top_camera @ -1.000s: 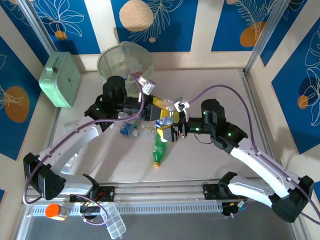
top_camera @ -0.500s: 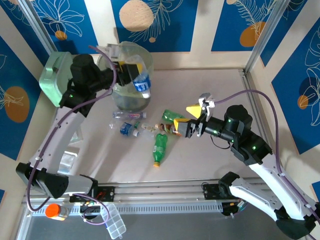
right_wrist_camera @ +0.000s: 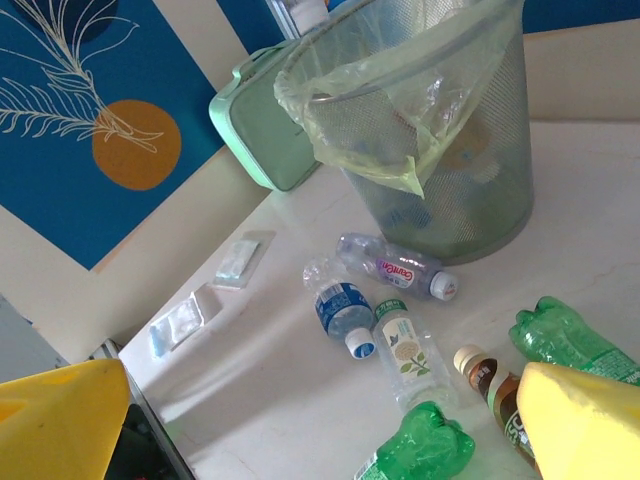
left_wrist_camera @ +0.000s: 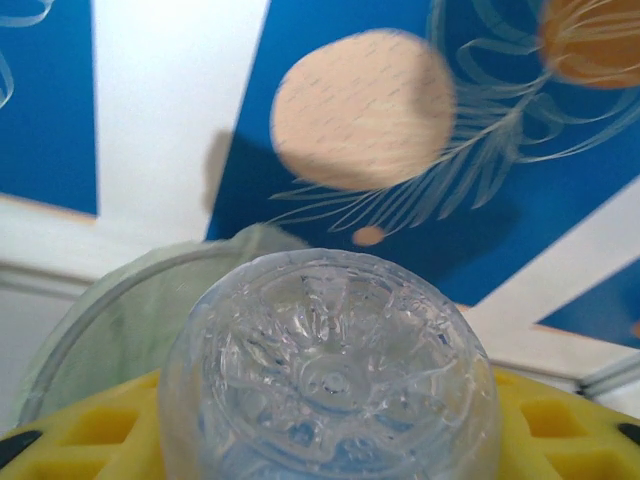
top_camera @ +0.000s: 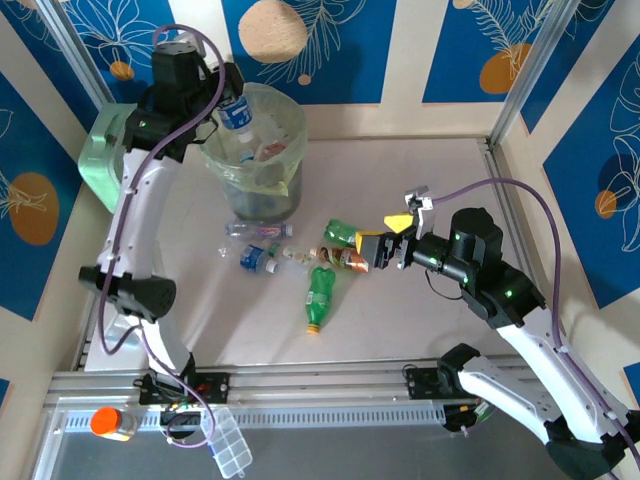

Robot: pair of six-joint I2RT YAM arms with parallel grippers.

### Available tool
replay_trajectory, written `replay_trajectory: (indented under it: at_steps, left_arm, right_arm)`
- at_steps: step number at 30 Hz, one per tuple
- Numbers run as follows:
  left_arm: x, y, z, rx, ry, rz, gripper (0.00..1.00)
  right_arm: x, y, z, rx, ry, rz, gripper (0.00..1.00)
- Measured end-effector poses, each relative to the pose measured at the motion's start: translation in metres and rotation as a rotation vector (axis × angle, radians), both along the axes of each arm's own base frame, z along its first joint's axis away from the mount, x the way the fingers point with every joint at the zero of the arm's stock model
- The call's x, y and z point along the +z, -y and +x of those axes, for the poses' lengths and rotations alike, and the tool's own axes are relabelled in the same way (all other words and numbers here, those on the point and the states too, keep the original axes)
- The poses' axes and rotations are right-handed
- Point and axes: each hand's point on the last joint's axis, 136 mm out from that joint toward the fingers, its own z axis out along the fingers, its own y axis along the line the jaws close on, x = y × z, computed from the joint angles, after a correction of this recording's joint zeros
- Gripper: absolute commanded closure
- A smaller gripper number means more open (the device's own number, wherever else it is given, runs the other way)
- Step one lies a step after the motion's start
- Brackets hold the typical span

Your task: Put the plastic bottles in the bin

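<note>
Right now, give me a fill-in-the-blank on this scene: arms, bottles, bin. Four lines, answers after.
1. The left gripper holds a clear plastic bottle with a ___ label over the tall round grey-green mesh bin.
2. The right gripper, with yellow fingers, is ___ and holds nothing.
3. ___ green plastic bottles lie on the white table.
4. The bin's liner is a thin pale-green plastic ___.
Missing: blue; open; Two; bag.

Bright, even light — close-ups blurred

A robot lab cell: aluminium rails point(top_camera: 320, 412), printed blue backdrop panels point(top_camera: 345, 60), pale tabletop point(top_camera: 400, 170).
</note>
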Motion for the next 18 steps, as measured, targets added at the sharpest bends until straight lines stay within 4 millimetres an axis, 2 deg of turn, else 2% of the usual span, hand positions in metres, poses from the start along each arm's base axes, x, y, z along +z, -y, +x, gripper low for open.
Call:
replay_trajectory:
  at_steps: [6, 13, 18]
  left_arm:
    - [-0.068, -0.015, 0.022, 0.086, -0.19, 0.027, 0.67]
    - [-0.119, -0.021, 0.037, 0.122, -0.335, -0.014, 0.67]
    - [-0.163, -0.018, 0.042, 0.134, -0.458, -0.052, 0.56]
  right_arm:
    - [-0.004, -0.001, 0.001, 0.0, -0.01, -0.007, 0.0]
    - [-0.013, -0.004, 0.006, 0.0, -0.04, -0.026, 0.0]
    - [-0.017, -0.006, 0.009, 0.0, -0.053, -0.034, 0.0]
